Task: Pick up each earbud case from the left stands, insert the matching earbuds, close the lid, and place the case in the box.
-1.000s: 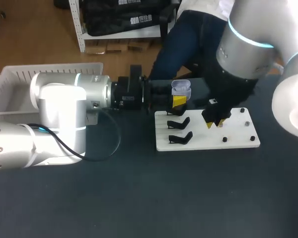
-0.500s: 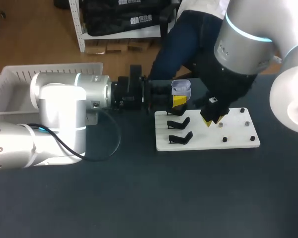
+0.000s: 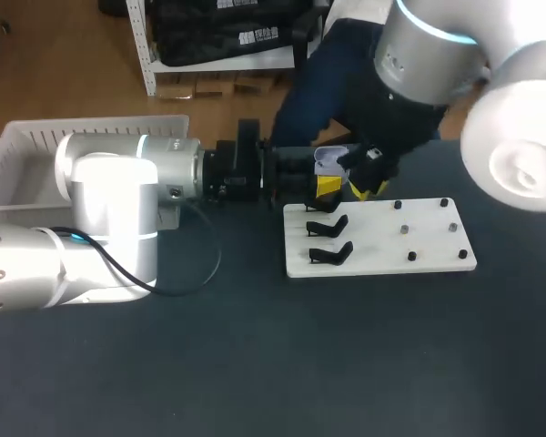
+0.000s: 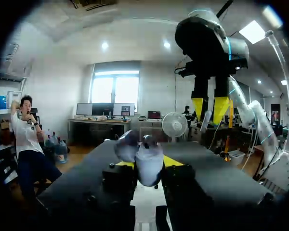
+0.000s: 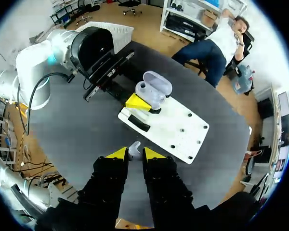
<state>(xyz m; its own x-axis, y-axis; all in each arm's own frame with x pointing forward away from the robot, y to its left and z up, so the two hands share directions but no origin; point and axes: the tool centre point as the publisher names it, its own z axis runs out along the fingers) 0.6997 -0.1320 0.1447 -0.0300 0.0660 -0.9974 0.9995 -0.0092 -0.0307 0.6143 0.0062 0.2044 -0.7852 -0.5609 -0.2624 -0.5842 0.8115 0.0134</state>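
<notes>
Earbud case (image 3: 332, 162) is clamped lid-open in the left gripper (image 3: 327, 188), held just off the stand end of the white board (image 3: 382, 241). Right gripper (image 5: 133, 153) is pinching a small white earbud (image 5: 134, 148), tips down, just beside the case's open mouth. Looks like a short sideways hop, then down.

My bench (image 3: 255, 364) is dark and matte, on a brown wooden floor (image 3: 64, 73). A white shelf rack (image 3: 148, 55) stands beyond its far edge. My left wrist view shows pale walls (image 4: 58, 91), a bright window (image 4: 114, 89) and round ceiling lights (image 4: 105, 46).
</notes>
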